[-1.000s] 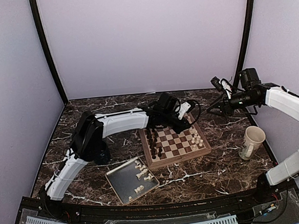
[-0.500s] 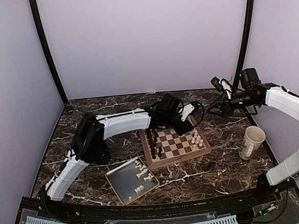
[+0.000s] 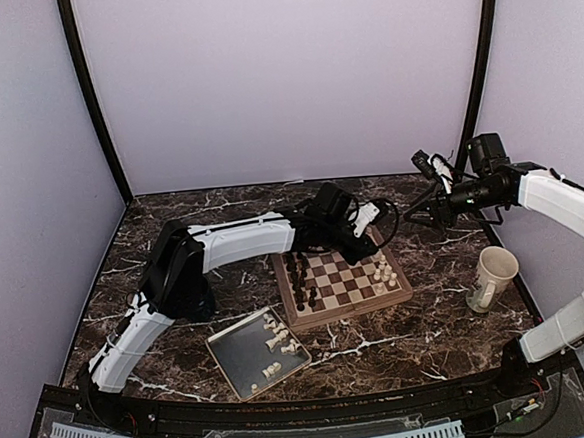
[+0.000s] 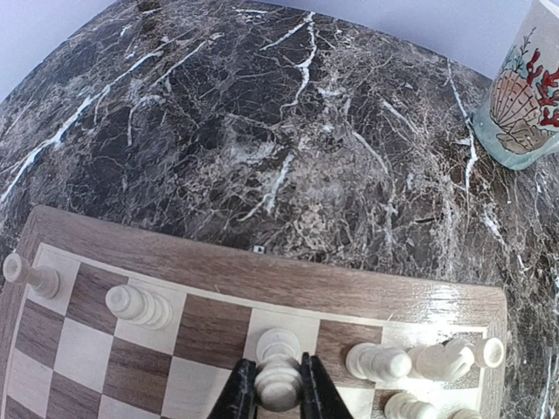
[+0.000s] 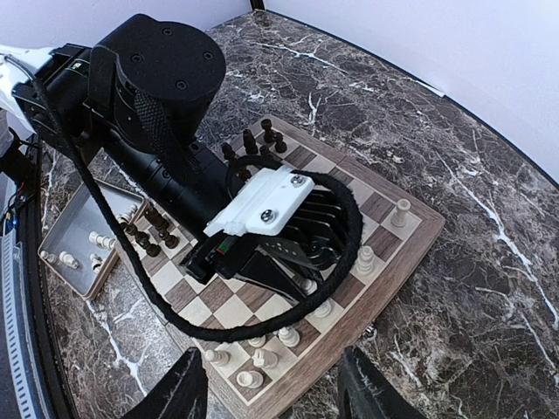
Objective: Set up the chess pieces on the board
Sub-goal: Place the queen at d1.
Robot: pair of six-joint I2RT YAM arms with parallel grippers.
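Observation:
The board (image 3: 349, 313) lies mid-table, with dark pieces (image 3: 298, 279) along its left side and several cream-white chess pieces (image 3: 383, 271) along its right. My left gripper (image 3: 365, 236) reaches over the far right part of the board. In the left wrist view the left gripper (image 4: 278, 397) is shut on the head of a white piece (image 4: 279, 380), which stands upright with its base at a light square in the edge row of the board (image 4: 262, 271). More white pieces (image 4: 140, 305) stand on both sides of it. My right gripper (image 5: 272, 388) hangs open and empty above the table's back right.
A grey metal tray (image 3: 237, 358) with several loose white pieces (image 3: 275, 338) lies at the front left of the board. A patterned cup (image 3: 495, 277) stands right of the board and also appears as the cup (image 4: 524, 96) in the left wrist view. Dark marble table all round.
My left gripper has shifted a little to the right over the board's far edge, still holding the white piece. The right arm has not moved.

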